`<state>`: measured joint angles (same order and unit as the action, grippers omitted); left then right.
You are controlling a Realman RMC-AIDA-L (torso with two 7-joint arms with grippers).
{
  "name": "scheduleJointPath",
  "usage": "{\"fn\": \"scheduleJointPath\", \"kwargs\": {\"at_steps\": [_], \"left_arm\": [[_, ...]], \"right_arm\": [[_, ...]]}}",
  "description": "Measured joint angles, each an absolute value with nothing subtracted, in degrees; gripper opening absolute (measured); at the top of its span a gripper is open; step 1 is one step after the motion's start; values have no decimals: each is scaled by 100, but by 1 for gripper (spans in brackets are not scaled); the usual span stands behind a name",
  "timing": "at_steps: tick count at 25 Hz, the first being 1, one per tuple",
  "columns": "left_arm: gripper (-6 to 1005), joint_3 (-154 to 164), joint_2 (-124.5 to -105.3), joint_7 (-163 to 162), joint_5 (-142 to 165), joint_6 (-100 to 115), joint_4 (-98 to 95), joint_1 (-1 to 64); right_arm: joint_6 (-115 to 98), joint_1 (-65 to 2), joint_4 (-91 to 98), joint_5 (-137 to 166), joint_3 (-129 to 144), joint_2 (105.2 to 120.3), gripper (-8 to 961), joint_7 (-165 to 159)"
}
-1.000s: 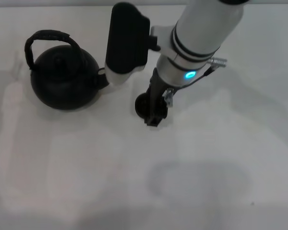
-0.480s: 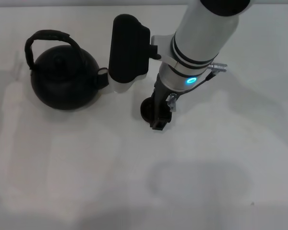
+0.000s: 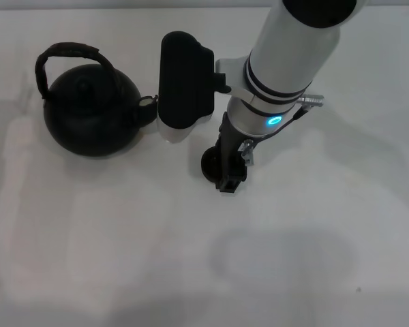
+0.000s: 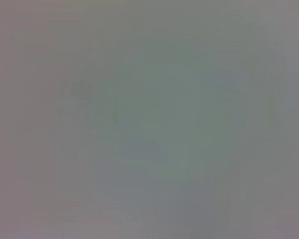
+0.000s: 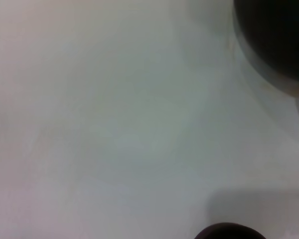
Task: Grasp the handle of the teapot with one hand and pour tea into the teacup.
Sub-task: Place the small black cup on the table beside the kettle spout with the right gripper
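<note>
The matte-black teapot [image 3: 88, 112] stands at the far left of the white table, with its arched handle [image 3: 68, 53] upright over the lid and its spout toward the right. My right gripper [image 3: 226, 174] points down at mid-table and is open at the rim of the small dark teacup [image 3: 210, 163], which shows partly to its left. In the right wrist view the teapot [image 5: 281, 40] is a dark curve at one corner and the teacup [image 5: 229, 233] a dark arc at the edge. The left gripper is out of view.
The right arm's black wrist block [image 3: 184, 78] hangs just right of the teapot's spout [image 3: 146, 107]. The white tabletop [image 3: 293, 259] spreads around. The left wrist view shows only flat grey.
My right gripper has moved a little to the right and toward the near edge, and the teacup has moved with it, away from the teapot. The teapot has not moved.
</note>
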<state>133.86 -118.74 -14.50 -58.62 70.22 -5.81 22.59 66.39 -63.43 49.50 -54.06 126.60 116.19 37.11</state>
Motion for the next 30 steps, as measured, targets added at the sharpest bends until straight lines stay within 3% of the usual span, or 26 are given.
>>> {"fn": "scheduleJointPath", "kwargs": {"at_steps": [30], "left_arm": [[830, 13386, -11874, -1450, -5862, 7023, -580, 2259]], "right_arm": [[6599, -6350, 4817, -5553, 12819, 11619, 733, 4028]]}}
